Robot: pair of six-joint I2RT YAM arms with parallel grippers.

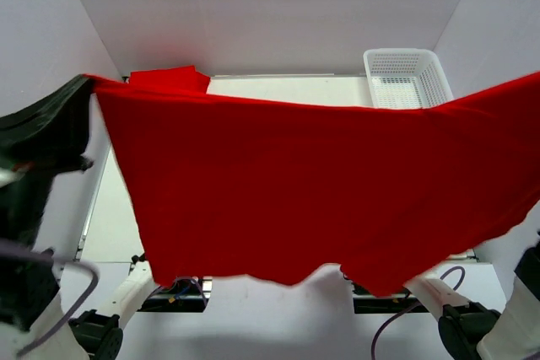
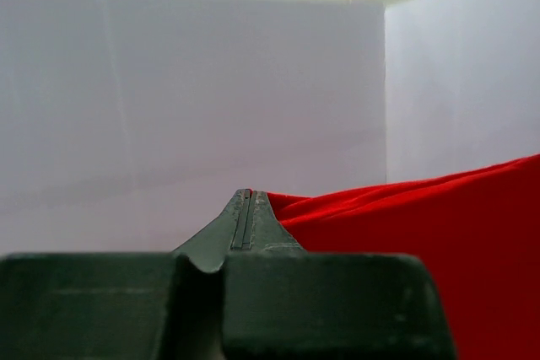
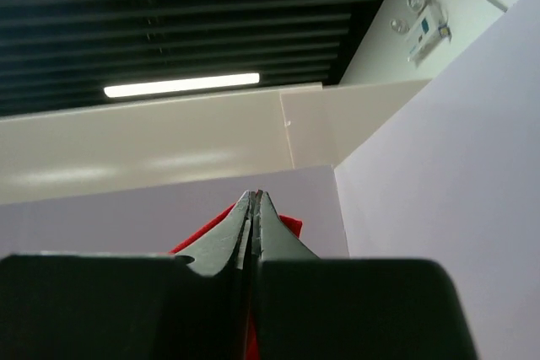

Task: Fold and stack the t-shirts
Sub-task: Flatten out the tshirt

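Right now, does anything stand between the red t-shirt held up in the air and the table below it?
Nothing visible does. The left claw and right claw hold the stretched t-shirt above the table. The folded t-shirt and the basket sit at the back. The table beneath is hidden.

White panel walls; strip light, dark slatted ceiling.

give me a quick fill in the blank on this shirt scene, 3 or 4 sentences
1. The held t-shirt hangs spread in the air; its colour is ___.
2. The left gripper is ___ on the held t-shirt's edge.
3. The white mesh basket stands at the far ___ corner of the table.
4. The folded t-shirt lies at the far ___ side.

Missing words: red; shut; right; left
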